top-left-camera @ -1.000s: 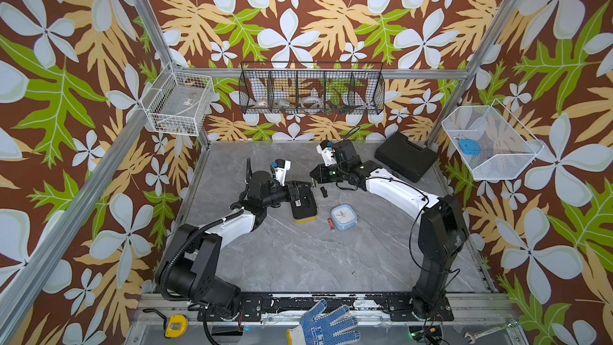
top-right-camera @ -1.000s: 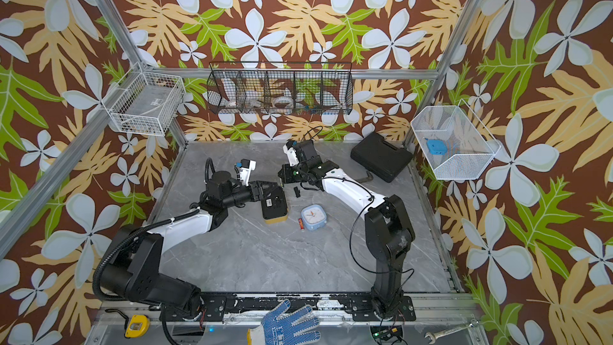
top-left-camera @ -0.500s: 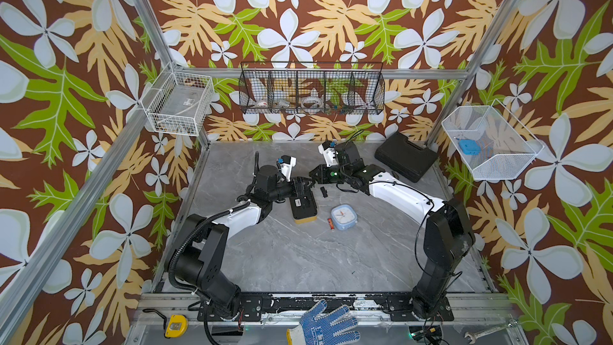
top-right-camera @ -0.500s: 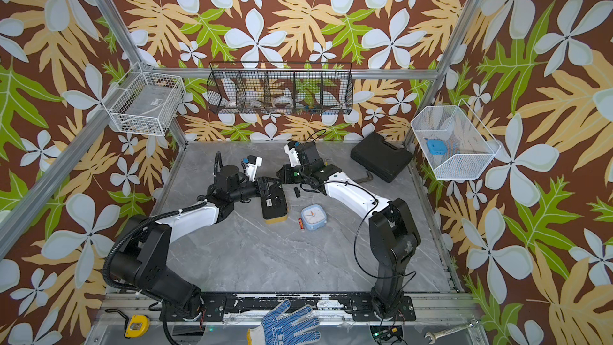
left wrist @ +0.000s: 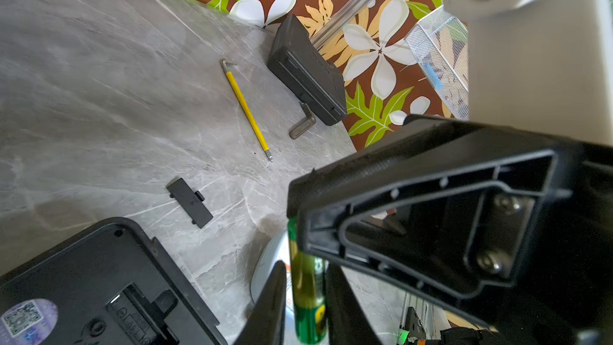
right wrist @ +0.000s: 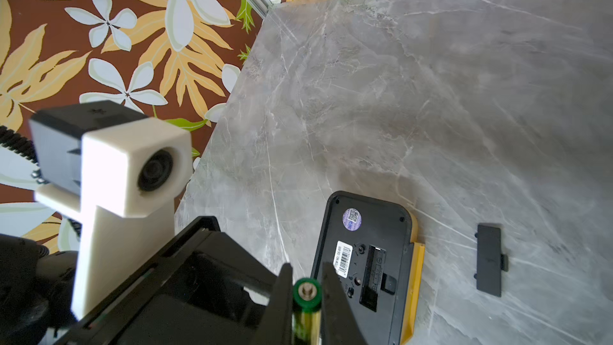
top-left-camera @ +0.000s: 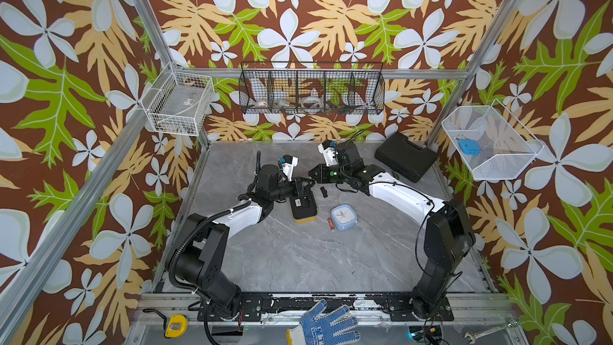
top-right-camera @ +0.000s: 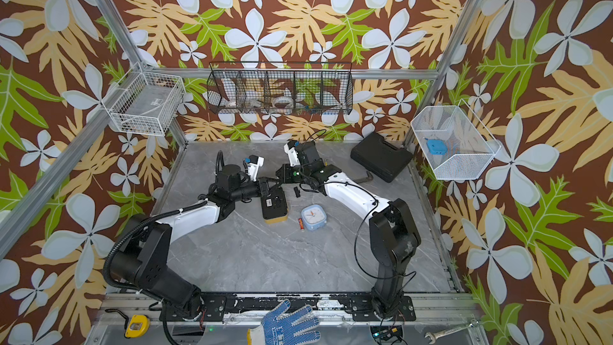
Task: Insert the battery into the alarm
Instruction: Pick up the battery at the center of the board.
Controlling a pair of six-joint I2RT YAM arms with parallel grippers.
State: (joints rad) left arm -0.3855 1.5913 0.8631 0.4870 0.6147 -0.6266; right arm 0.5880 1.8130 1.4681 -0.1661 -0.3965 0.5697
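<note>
Right gripper clamped on green battery near alarm. Left gripper closed around same battery, seemingly gripping too. Cover beside alarm.

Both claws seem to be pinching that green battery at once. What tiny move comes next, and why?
Probably the right gripper should open and let go: the green battery is pinched by the left gripper too, close to the black alarm, whose battery slot lies open.
</note>
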